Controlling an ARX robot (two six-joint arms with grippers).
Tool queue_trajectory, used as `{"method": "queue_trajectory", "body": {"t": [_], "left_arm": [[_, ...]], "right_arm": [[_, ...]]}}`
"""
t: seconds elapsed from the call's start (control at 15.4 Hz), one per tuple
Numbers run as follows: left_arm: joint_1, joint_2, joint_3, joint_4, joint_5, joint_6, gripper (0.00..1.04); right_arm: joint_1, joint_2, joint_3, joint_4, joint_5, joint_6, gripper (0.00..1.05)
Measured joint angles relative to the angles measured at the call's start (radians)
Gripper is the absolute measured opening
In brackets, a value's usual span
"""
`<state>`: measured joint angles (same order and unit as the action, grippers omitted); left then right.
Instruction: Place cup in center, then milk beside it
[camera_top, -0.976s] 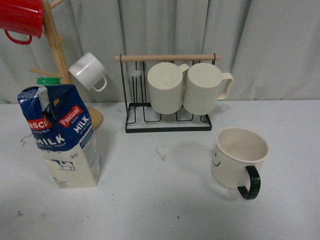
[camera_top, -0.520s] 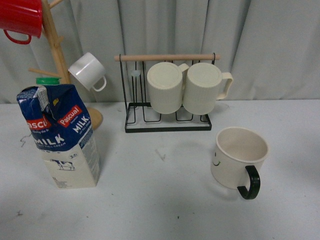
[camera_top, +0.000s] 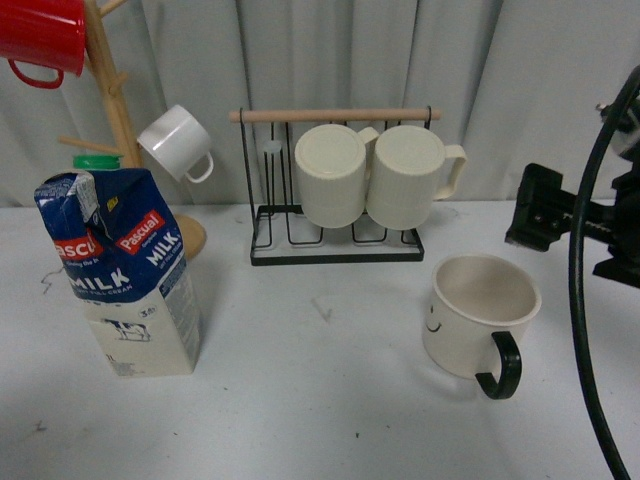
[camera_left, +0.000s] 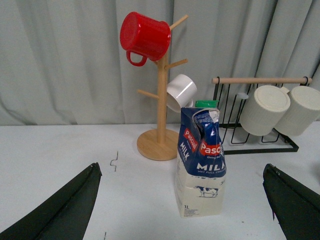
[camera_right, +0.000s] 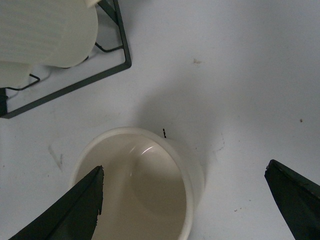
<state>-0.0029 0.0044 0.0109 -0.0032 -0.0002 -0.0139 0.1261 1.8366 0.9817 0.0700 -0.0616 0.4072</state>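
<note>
Your right gripper (camera_right: 185, 167) hangs wide open over the cup (camera_top: 480, 315), which stands upright and empty on the right part of the table (camera_top: 300, 400), its handle toward the robot. The cup looks rigid, smooth and breakable, so I would pinch the rim wall away from the handle, one finger inside, and close gently.

even soft light, faint shadows, slightly grainy

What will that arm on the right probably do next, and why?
Most likely it will lower the right claw toward the smiley cup to grip it. The claw hangs open just above the cup, which stands off to the right, not yet gripped. The cup goes first; the milk carton waits on the left.
</note>
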Motion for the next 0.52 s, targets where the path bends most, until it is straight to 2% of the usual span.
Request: {"method": "queue_trajectory", "body": {"t": [0.52], "left_arm": [[0.0, 0.0, 0.0, 0.0, 0.0, 0.0, 0.98]], "right_arm": [[0.057, 0.145, 0.081, -0.064, -0.011, 0.031, 0.97]]}}
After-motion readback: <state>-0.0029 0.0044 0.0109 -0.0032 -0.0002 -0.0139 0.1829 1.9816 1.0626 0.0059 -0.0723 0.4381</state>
